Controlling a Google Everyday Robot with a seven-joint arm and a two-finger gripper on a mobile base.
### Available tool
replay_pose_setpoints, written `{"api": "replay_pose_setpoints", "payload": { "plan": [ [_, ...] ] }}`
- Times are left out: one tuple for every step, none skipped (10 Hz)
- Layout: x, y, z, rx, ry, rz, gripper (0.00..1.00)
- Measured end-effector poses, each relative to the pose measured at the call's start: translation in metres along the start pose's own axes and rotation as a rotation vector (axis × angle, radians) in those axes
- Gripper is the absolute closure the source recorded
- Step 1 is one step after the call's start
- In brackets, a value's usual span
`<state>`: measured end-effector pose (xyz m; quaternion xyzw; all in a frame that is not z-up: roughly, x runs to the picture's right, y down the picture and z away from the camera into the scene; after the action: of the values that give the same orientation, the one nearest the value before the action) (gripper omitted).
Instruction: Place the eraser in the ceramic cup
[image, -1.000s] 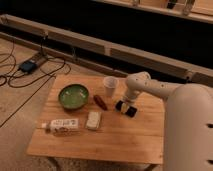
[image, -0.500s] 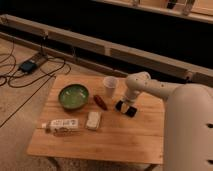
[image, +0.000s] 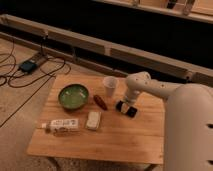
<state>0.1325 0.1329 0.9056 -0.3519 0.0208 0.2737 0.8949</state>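
The white ceramic cup stands upright near the back middle of the wooden table. My gripper is down at the table surface just right of and in front of the cup, at the end of the white arm coming in from the right. A small black block shows at the gripper's tips and may be the eraser. I cannot tell it apart from the gripper's own dark parts.
A green bowl sits at the left. A reddish-brown oblong thing lies between bowl and gripper. A pale whitish block and a lying bottle are near the front left. Cables and a dark box lie on the floor.
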Motion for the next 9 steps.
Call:
{"api": "replay_pose_setpoints", "payload": {
  "plan": [
    [-0.007, 0.006, -0.017, -0.004, 0.001, -0.005, 1.00],
    [-0.015, 0.008, -0.034, -0.007, 0.002, -0.008, 1.00],
    [-0.022, 0.011, -0.051, -0.014, 0.006, -0.013, 1.00],
    [-0.034, 0.011, -0.081, -0.021, 0.015, -0.017, 1.00],
    [-0.043, 0.008, -0.100, -0.020, 0.023, -0.019, 1.00],
    [-0.056, 0.001, -0.119, -0.014, 0.026, -0.021, 1.00],
    [-0.065, -0.008, -0.137, -0.006, 0.031, -0.023, 1.00],
    [-0.069, -0.019, -0.149, 0.005, 0.035, -0.022, 1.00],
    [-0.074, -0.034, -0.157, 0.016, 0.033, -0.026, 1.00]
  ]
}}
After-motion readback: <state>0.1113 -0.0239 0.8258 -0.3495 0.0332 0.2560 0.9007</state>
